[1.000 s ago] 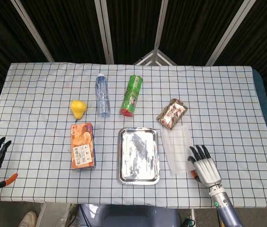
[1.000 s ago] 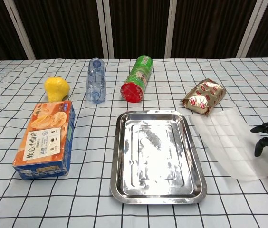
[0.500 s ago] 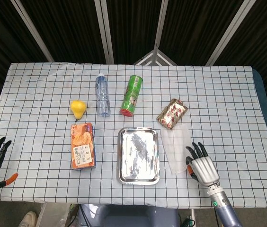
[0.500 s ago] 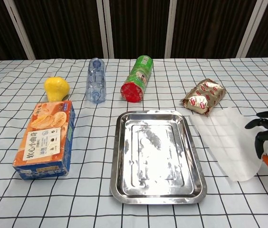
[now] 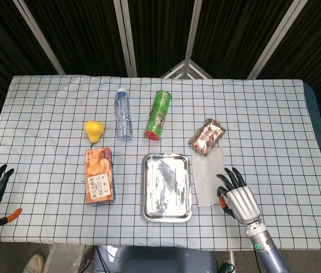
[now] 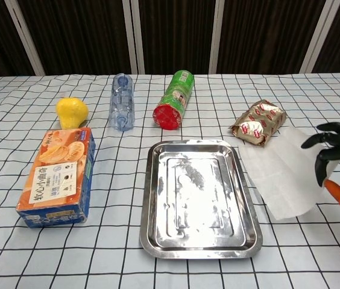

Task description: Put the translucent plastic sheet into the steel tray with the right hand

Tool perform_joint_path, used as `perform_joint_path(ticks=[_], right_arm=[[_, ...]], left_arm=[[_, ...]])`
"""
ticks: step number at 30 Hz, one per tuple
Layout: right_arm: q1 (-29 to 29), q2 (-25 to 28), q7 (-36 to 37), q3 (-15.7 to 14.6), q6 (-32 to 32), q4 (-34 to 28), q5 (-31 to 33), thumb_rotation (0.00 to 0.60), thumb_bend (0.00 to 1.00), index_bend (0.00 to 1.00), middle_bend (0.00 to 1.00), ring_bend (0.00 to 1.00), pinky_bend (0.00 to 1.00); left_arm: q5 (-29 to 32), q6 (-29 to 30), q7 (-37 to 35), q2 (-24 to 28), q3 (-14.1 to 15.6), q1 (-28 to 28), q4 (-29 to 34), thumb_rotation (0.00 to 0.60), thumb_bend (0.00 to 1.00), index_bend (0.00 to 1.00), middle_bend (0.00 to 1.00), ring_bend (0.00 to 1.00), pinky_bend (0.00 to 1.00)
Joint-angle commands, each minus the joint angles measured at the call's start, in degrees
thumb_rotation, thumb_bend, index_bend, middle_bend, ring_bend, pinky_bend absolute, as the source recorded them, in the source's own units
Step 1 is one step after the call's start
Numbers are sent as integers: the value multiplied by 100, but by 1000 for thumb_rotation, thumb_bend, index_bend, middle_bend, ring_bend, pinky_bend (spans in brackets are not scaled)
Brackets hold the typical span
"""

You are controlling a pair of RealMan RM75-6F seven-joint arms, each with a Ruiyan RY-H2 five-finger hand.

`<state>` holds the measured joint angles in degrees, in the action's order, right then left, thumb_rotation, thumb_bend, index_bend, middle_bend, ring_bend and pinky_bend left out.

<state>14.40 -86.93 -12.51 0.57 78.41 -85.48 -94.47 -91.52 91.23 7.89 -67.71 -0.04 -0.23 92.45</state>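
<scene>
We judge plastic sheet [image 6: 281,174] flimsy, slippery; best pinch free edge away from steel tray [image 6: 199,195]. Right robot hand [image 6: 337,153] over it, fingers spread, empty.

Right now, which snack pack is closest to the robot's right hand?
The brown snack bag, just beyond the plastic sheet by the right hand. The green can lies further left, and the orange box is across the tray.

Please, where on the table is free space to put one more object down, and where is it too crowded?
Bare cloth lies behind the bottle and green can, and on the far right beyond the snack pack. It is crowded between the steel tray, the plastic sheet and the right hand.
</scene>
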Motion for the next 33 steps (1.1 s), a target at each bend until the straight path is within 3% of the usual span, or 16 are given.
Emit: perform_joint_path(ticks=[1,7,11,18,33], right_arm=[[209,447,-294,351,150,-1248,-158,600,603,587,222,16,0],[337,724,-664,602,107,-2425,-106,600,603,587,222,16,0],[389,693,-943,606,-22,-2828,-11,600,603,587,222,16,0],[536,294,-1379,647,-257,-2929,217,600,604,587,222,16,0],[1022,-1051,-1926,1112,-477,-2643,1117,600,618,587,222,16,0]], left_arm=[[-2,-3,4,0,3,-1,0,600,65,0,0,0,0],[2,-2,2,-4,-1,-3,-8,600,65,0,0,0,0],[0,-13,20,-8,-1,-10,-9,600,65,0,0,0,0],[-15,3,14,-8,2,-7,-9,600,65,0,0,0,0],[12,-80,-64,16,15,-39,-5,600,65,0,0,0,0]])
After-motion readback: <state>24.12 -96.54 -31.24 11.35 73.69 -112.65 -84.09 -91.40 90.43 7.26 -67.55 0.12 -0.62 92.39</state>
